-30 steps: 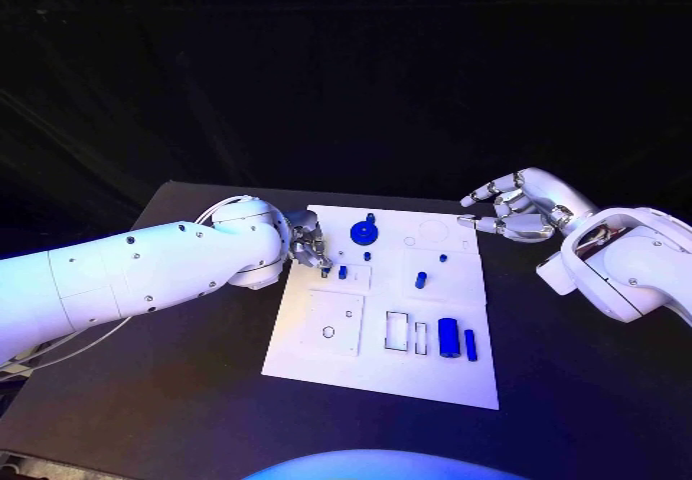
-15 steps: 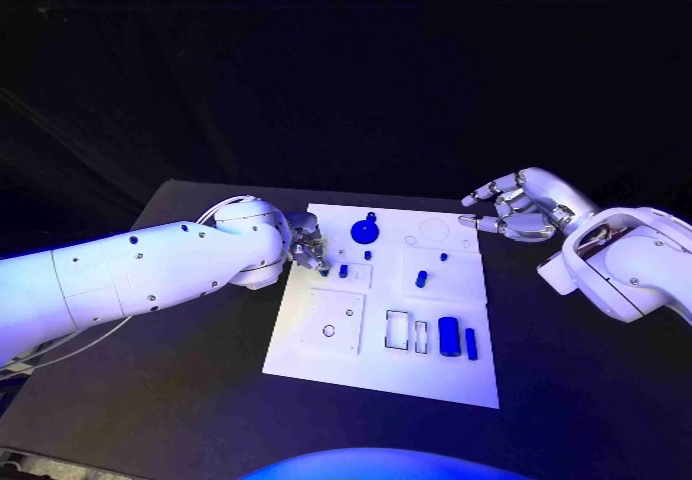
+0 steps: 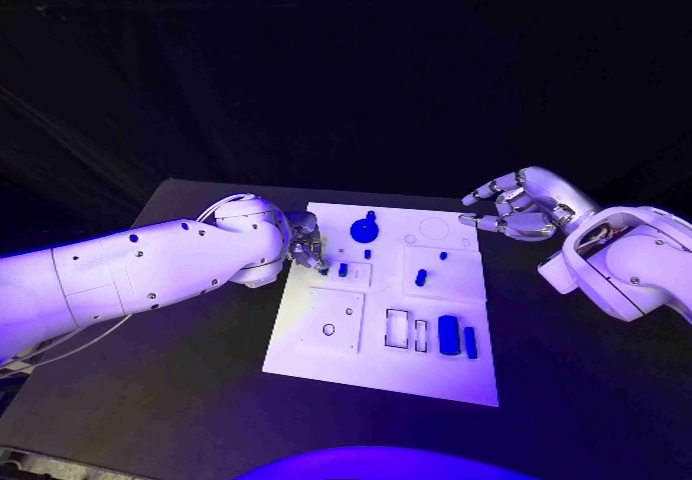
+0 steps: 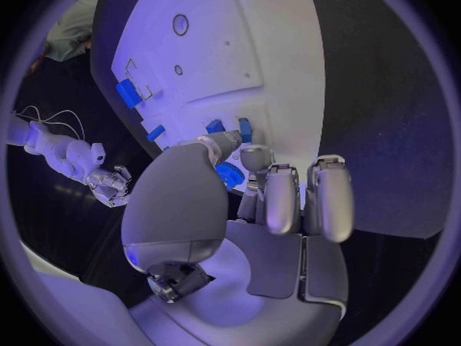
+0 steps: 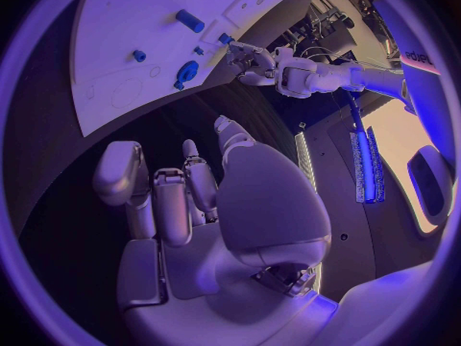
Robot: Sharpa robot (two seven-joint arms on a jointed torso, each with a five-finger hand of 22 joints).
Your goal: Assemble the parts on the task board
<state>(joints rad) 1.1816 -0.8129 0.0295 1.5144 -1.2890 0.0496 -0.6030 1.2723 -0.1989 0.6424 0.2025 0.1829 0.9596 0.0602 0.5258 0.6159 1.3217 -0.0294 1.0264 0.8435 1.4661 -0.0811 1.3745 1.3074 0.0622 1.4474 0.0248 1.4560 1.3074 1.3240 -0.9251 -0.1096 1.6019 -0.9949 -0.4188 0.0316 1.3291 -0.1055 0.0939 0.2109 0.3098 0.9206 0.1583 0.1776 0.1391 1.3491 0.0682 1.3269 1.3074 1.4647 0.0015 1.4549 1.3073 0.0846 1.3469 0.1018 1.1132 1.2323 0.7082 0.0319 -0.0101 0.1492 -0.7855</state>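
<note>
Black table, white task board

I am looking down on a black table whose matte top is spreading out toward every edge and picking up a faint coloured sheen. Its far corner is showing at my left. Behind it, a dark backdrop is hanging, with faint slanting folds running across it.

Small blue plastic parts sit on the flat white task board (black table beneath); silver hands.
</note>
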